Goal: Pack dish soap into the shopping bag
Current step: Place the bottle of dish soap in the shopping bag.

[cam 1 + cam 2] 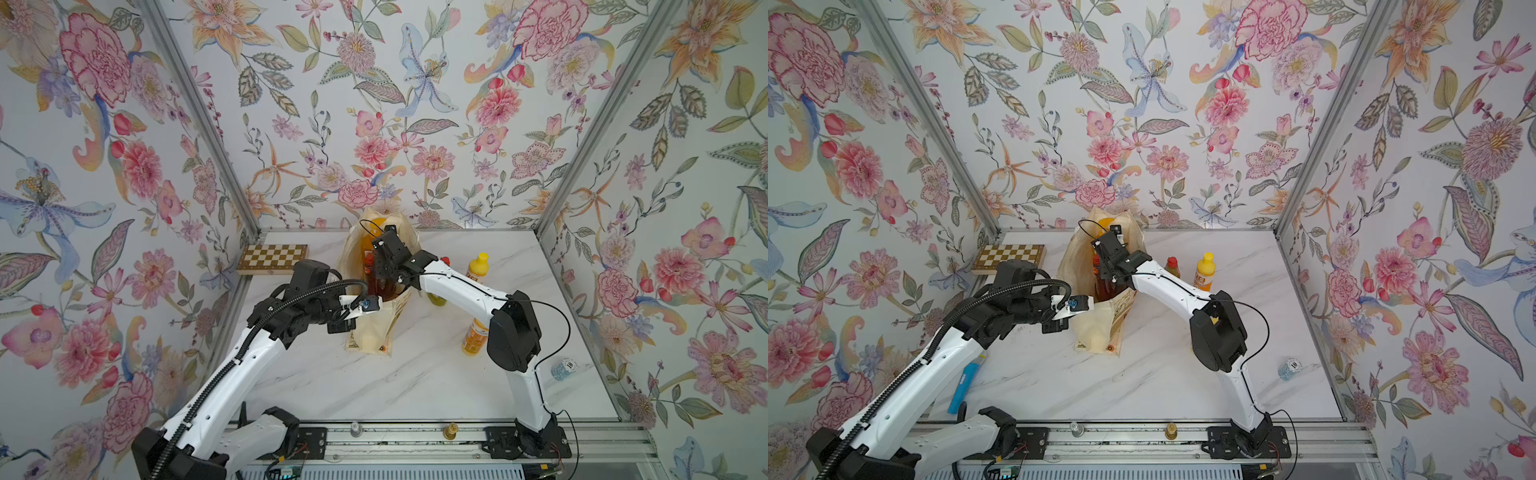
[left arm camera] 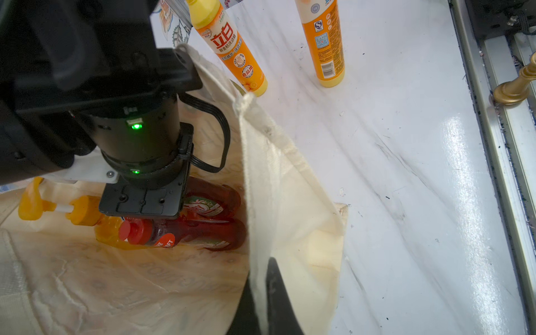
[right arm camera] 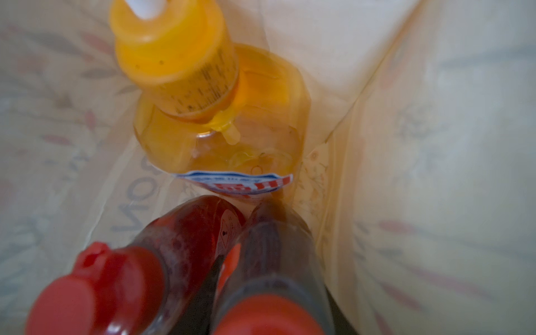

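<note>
Left gripper (image 2: 259, 290) pinching shopping bag (image 2: 290, 179) rim, ahead inside, dark-red bottles (image 2: 203, 232), orange pump bottle (image 2: 84, 213), right arm (image 2: 139, 139) perhaps gripping one.

Both top views look from high above the front rail (image 1: 415, 432), facing down and toward the back wall (image 1: 374, 124). Range is long: the whole counter (image 1: 415, 374), the left arm (image 1: 232, 374), the right arm (image 1: 457, 291) and the shopping bag (image 1: 370, 336) are in frame. The pair is offset sideways and shares nearly the entire scene.

The left wrist camera sits close beside the bag's mouth, looking obliquely into it and across the counter to the front rail.

The right wrist camera is inside the bag, facing its floor at very short range; the dark-red bottle (image 3: 269, 255) directly below the lens is blurred. Both wrist views share this bottle, the red-capped bottle (image 3: 179, 240) beside it and the pump bottle (image 3: 220, 139).
</note>
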`<state>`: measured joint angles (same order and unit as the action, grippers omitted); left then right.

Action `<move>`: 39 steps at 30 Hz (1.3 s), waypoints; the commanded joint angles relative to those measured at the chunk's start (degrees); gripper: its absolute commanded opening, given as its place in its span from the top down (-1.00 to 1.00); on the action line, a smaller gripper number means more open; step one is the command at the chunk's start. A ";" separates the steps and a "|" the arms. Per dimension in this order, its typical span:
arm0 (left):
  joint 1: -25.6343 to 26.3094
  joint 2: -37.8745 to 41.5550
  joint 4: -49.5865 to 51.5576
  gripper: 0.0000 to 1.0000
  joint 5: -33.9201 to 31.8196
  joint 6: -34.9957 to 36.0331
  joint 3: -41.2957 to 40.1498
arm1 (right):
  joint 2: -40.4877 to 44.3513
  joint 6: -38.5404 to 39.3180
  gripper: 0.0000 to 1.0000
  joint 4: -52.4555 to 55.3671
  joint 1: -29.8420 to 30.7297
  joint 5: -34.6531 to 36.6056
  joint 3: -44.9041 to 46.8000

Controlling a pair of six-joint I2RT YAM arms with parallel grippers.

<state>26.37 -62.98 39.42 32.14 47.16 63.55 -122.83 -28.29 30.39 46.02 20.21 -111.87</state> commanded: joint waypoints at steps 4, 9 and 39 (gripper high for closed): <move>-0.27 1.17 4.01 1.00 -1.12 -0.67 3.18 | -2.63 1.93 1.00 3.15 -1.97 7.19 -4.81; -0.27 1.28 4.86 1.00 -0.59 -0.46 3.44 | -3.93 3.07 1.00 3.78 -2.06 9.42 -5.20; -0.27 2.68 4.62 1.00 -1.16 -2.57 1.95 | -8.52 3.92 0.98 10.22 -3.08 10.20 -9.42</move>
<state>26.37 -62.46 41.47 31.18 46.63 64.55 -128.90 -26.92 36.64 45.87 24.67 -120.77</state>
